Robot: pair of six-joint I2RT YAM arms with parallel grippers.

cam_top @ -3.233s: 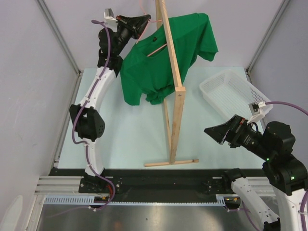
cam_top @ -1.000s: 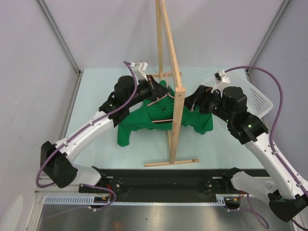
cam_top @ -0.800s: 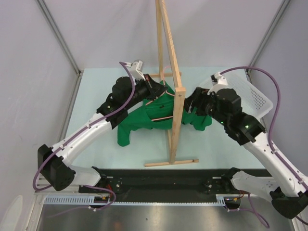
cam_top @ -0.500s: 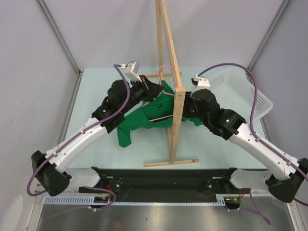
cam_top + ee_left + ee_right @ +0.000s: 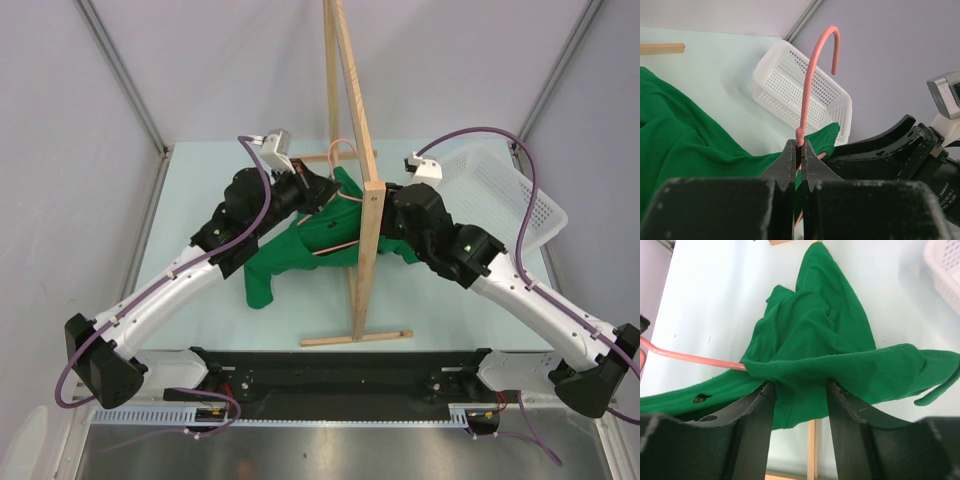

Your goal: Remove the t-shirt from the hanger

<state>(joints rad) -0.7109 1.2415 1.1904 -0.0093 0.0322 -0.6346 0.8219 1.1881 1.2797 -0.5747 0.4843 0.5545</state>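
Left gripper [image 5: 799,146]: jaws clamped on the hanger [image 5: 811,80] neck, below the hook. Right gripper [image 5: 800,386]: jaws closing about bunched shirt [image 5: 825,335] cloth. The shirt, not yet off the hanger, lay low over the worktop [image 5: 300,310] beside the rack [image 5: 365,260]. Cloth was judged light, limp and stretchy; best gripped at the shoulder.

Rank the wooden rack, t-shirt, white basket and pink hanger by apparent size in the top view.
1. wooden rack, the longest by far.
2. t-shirt and white basket: about alike, and the arms hide parts of both.
3. hanger, only thin wire showing.
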